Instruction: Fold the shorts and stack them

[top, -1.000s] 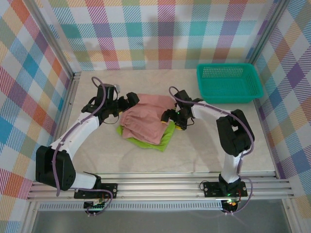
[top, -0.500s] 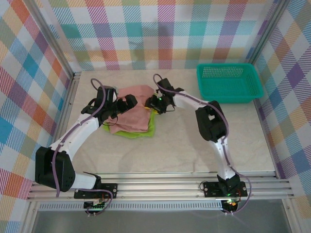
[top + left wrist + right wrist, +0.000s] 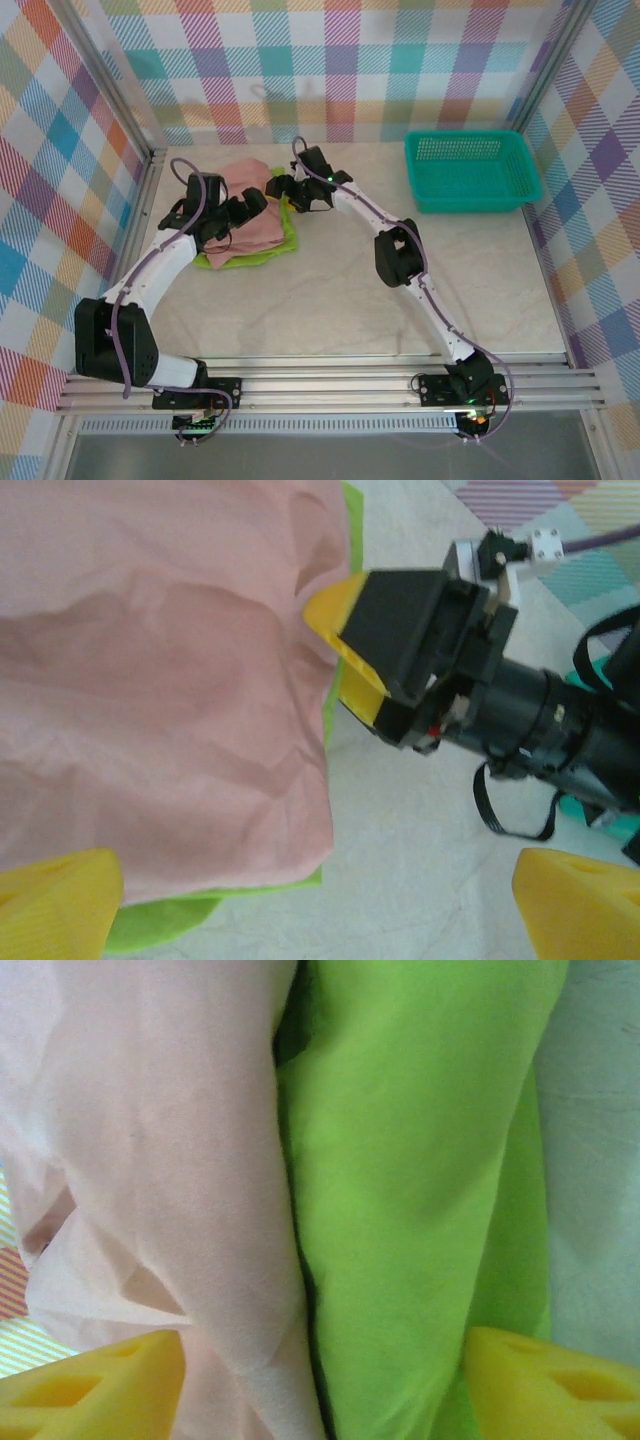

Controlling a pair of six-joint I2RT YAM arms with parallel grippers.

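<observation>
at far right, teal basket (image 3: 475,199) stands well apart from shorts (image 3: 260,222).

Salmon shorts (image 3: 248,205) — dusty pink, plain. Lime shorts (image 3: 243,261): bright yellow-green, plain. Mesh basket (image 3: 468,203) teal. Table (image 3: 330,300) pale beige, faintly marbled. Walls (image 3: 340,60) pastel plaid — orange, teal, purple, yellow on white. Left arm (image 3: 150,275) and right arm (image 3: 435,310) white with black joints.

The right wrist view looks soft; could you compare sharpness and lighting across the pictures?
Right wrist view: very close, soft; pink shorts and lime green shorts lack weave detail. Left wrist view: creases crisp, even light. Top external view: sharp, diffuse light, faint shadows, no glare.
</observation>
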